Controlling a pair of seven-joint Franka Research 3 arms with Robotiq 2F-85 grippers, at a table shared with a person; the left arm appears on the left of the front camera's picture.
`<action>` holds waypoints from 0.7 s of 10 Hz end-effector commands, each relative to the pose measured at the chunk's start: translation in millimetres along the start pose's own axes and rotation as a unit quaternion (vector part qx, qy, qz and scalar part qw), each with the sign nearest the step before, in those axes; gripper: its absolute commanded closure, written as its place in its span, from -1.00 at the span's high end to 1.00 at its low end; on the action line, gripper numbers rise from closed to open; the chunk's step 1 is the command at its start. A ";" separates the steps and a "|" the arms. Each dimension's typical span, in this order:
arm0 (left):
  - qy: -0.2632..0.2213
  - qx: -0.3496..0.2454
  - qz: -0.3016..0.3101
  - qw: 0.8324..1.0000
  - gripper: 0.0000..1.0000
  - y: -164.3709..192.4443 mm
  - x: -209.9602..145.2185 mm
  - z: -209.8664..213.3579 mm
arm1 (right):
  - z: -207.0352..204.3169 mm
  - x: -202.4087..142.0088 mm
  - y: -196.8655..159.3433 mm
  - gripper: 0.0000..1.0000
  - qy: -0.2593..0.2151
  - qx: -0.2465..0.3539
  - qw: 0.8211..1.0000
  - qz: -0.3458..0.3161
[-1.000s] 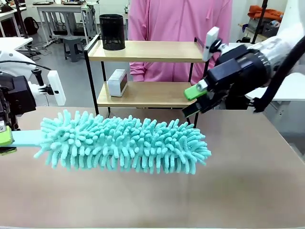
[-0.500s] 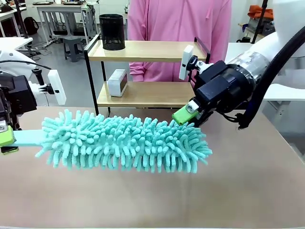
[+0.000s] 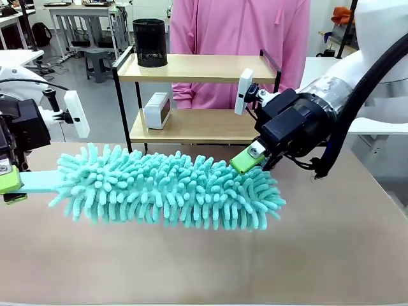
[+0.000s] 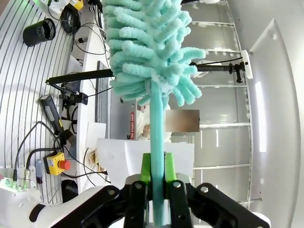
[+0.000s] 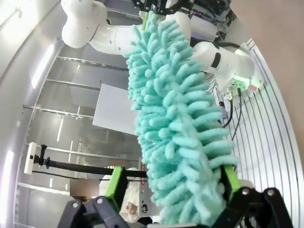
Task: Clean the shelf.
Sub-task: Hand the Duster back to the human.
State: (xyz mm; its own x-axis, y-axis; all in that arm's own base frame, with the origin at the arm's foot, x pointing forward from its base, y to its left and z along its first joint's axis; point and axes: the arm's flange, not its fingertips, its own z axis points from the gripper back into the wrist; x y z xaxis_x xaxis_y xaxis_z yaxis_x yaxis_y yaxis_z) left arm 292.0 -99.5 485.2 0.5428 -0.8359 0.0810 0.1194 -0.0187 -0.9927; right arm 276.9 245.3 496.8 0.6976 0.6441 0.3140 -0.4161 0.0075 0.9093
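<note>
Left hand (image 3: 7, 185) clamps the duster (image 3: 169, 188) handle; right hand (image 5: 171, 190) spread wide around its tip

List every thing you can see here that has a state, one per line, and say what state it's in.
Left claw: shut on the duster handle.
Right claw: open, its pads on either side of the duster tip, not clamped.
Duster: held level above the table.
Shelf: upright, not yet touched by the duster.
Black mesh cup: upright on the top board.
Small white box: standing on the lower board.
</note>
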 end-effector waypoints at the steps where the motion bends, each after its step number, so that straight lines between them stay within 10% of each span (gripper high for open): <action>1: -0.004 -0.025 -0.026 0.999 -0.75 -0.5 2.4 1.8 | -5.7 3.8 -5.3 1.00 0.006 -0.001 1.000 -0.005; 7: 0.000 -0.017 -0.019 1.000 -0.75 -1.9 4.2 0.1 | -8.5 4.0 -8.4 1.00 0.016 0.020 1.000 -0.006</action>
State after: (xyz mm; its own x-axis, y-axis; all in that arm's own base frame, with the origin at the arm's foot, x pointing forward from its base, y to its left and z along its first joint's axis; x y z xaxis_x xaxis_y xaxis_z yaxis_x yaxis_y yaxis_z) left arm 291.9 -103.4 483.9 0.5311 -0.8416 0.0976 0.1161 -0.0419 -0.9924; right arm 278.2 248.5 489.2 0.6976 0.6539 0.2927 -0.3908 0.0049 0.9205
